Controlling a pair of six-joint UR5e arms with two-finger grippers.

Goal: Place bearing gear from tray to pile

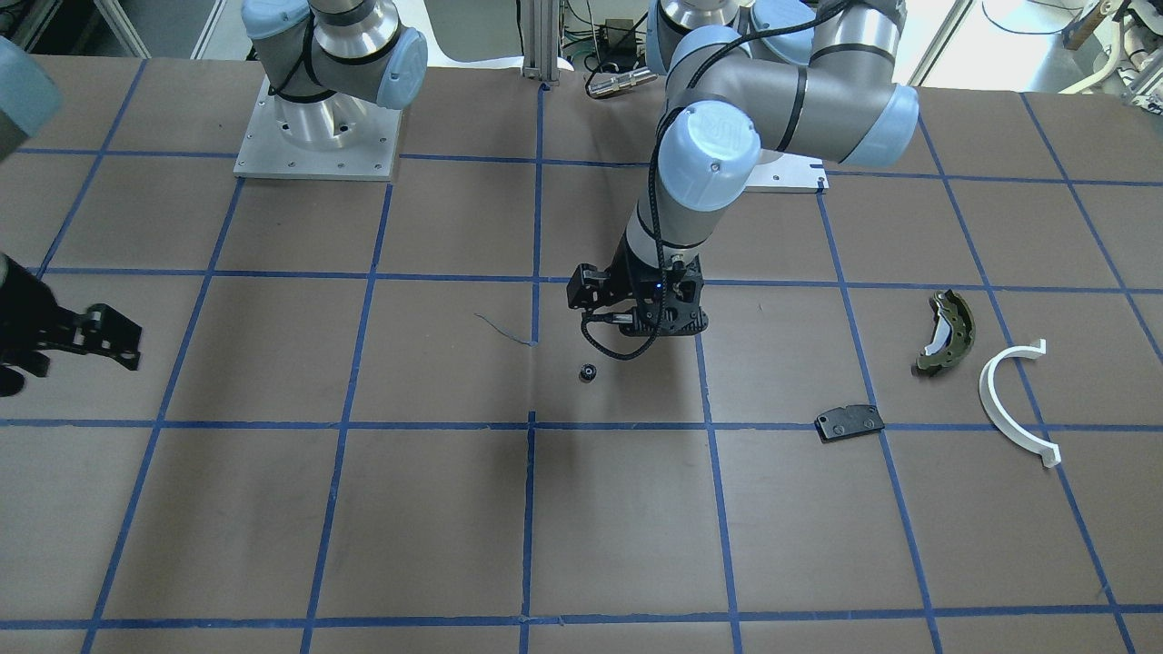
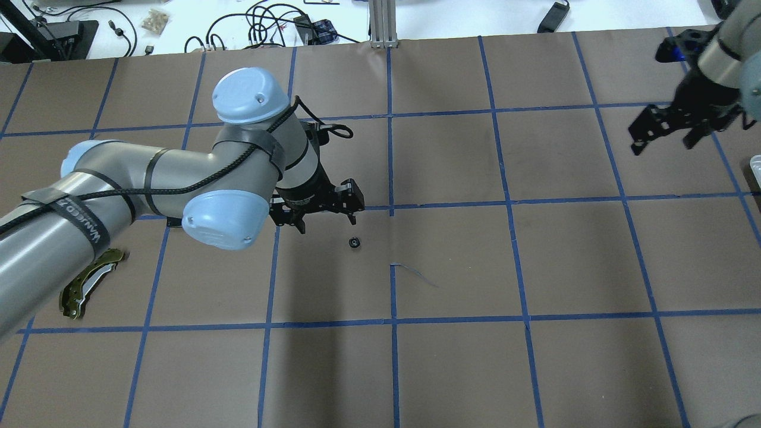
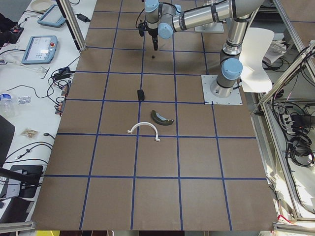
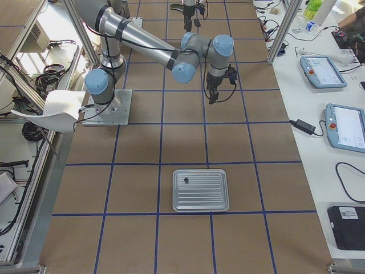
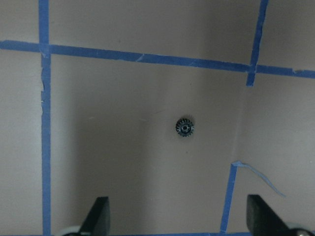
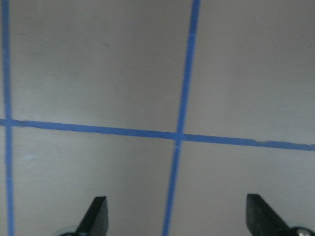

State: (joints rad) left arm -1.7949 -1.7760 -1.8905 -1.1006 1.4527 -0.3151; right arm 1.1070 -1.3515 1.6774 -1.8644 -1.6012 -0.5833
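Note:
The bearing gear [image 1: 589, 371], small, black and toothed, lies flat on the brown table near its middle; it also shows in the overhead view [image 2: 354, 242] and the left wrist view [image 5: 184, 128]. My left gripper [image 2: 327, 221] hangs just beside it, on the robot's side, open and empty [image 5: 179, 219]. The pile lies far off on my left: an olive-green brake shoe [image 1: 947, 331], a white half-ring [image 1: 1013, 400] and a black pad [image 1: 849, 422]. My right gripper [image 2: 663, 142] is open and empty [image 6: 179, 219] above bare table far to the right.
A ribbed metal tray [image 4: 201, 190] lies on the table's right end with a small dark part [image 4: 186, 181] in it. Blue tape lines grid the table. A loose strip of tape [image 1: 504, 329] curls up close to the gear. Both arm bases stand at the robot's edge.

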